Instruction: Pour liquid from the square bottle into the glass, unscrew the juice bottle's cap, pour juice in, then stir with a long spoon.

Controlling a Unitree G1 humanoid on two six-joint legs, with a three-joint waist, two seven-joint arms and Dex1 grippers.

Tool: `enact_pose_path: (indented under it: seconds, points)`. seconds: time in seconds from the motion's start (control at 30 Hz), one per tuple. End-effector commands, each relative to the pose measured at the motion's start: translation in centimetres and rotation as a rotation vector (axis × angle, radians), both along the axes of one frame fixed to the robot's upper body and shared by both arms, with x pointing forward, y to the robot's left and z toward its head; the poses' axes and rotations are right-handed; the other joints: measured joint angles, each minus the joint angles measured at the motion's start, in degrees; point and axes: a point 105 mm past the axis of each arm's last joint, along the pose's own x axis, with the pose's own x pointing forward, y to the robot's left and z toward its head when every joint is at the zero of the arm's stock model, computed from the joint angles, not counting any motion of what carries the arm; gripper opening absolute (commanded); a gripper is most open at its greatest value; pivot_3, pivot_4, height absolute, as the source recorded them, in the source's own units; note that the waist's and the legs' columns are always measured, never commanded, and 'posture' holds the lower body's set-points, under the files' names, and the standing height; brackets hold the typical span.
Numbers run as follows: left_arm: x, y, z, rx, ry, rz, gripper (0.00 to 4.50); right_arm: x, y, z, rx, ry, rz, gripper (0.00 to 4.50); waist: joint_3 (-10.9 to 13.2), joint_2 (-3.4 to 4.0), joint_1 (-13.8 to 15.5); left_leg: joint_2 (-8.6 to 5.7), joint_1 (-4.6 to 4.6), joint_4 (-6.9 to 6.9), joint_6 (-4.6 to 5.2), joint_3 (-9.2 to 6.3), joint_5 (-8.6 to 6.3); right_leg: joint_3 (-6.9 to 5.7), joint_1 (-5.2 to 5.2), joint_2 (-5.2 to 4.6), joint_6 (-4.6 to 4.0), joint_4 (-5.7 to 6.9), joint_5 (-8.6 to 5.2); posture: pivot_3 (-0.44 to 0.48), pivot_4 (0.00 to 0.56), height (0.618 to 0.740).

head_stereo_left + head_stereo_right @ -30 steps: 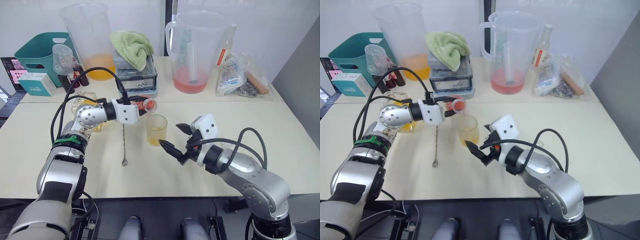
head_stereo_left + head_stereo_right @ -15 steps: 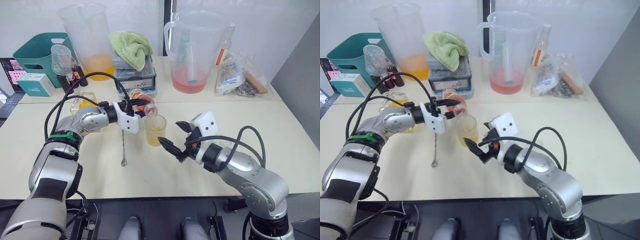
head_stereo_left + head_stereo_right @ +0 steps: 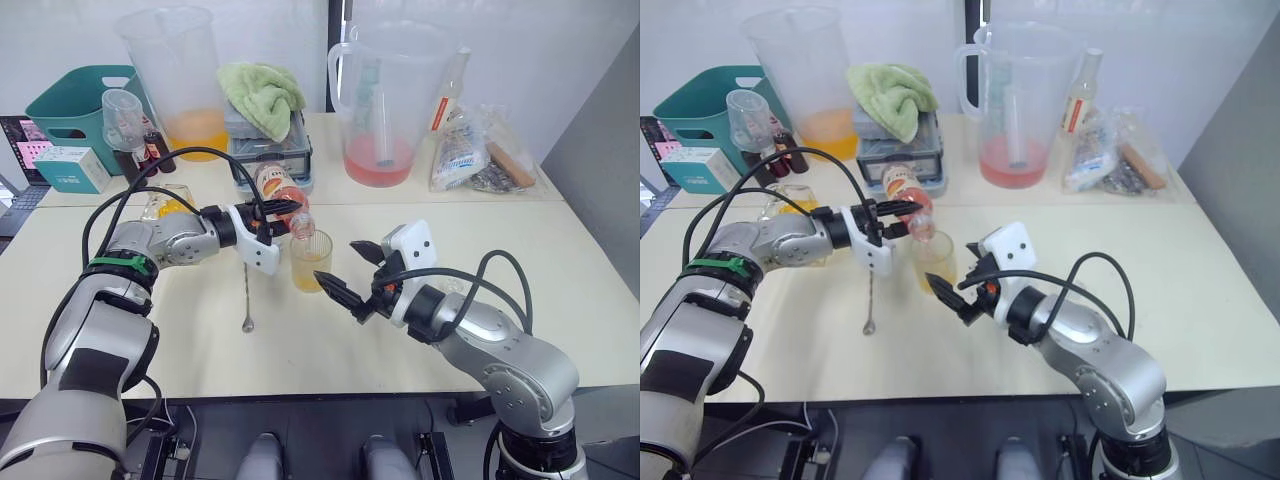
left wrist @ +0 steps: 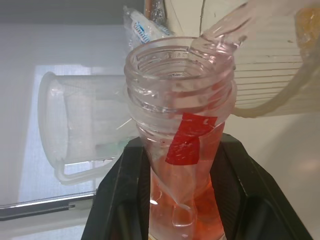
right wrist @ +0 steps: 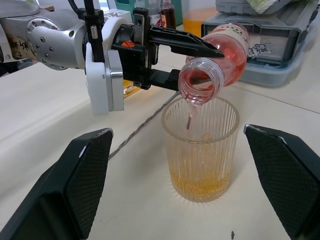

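My left gripper (image 3: pixel 288 218) is shut on the juice bottle (image 3: pixel 281 193), a slim clear bottle of pink-red juice. The bottle is tipped neck-down with its open mouth (image 5: pixel 200 80) just above the glass (image 3: pixel 311 260). A thin pink trickle falls into the ribbed glass (image 5: pixel 200 150), which holds a little yellow liquid. My right gripper (image 3: pixel 337 264) stands open just right of the glass, touching nothing. The long spoon (image 3: pixel 246 290) lies flat on the table to the left of the glass. The square bottle (image 3: pixel 157 206) stands behind my left arm, partly hidden. The cap is out of view.
Along the back stand a pitcher with orange liquid (image 3: pixel 180 80), a grey box under a green towel (image 3: pixel 265 95), and a pitcher with pink liquid (image 3: pixel 385 100). There are plastic packets (image 3: pixel 480 150) at the back right and a teal basket (image 3: pixel 75 100) at the back left.
My left gripper has tipped the juice bottle further and brought its mouth over the glass, where juice now trickles in. My right arm has barely moved.
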Motion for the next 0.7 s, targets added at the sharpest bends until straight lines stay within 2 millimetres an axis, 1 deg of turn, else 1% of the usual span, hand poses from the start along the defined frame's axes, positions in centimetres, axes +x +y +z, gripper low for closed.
enact_pose_path:
  seconds: [0.03, 0.57, 0.7]
  points:
    - [-0.06, -0.40, 2.93, -0.042, -0.102, -0.028, 1.33, -0.73, 0.15, 1.20, 0.015, -0.050, 0.016, 4.46, 0.00, 0.00, 0.00, 0.00, 0.00, 0.00, 0.00, 0.00, 0.00, 0.00, 0.00, 0.00, 0.00, 0.00, 0.00, 0.000, 0.150, 0.740]
    - [0.10, -0.22, 2.67, -0.032, -0.111, -0.023, 1.33, -0.91, 0.24, 1.07, 0.019, -0.046, 0.018, 4.46, 0.00, 0.00, -0.02, 0.00, 0.00, 0.00, -0.01, 0.00, 0.01, 0.00, -0.01, 0.00, 0.00, 0.01, 0.00, 0.000, 0.150, 0.740]
    - [0.23, -0.02, 2.65, -0.060, -0.086, -0.008, 1.33, -0.92, 0.27, 1.05, 0.020, -0.046, 0.018, 4.46, 0.00, 0.00, -0.03, 0.00, 0.00, 0.00, -0.01, 0.00, 0.01, 0.00, -0.01, 0.00, 0.00, 0.01, 0.00, 0.000, 0.150, 0.740]
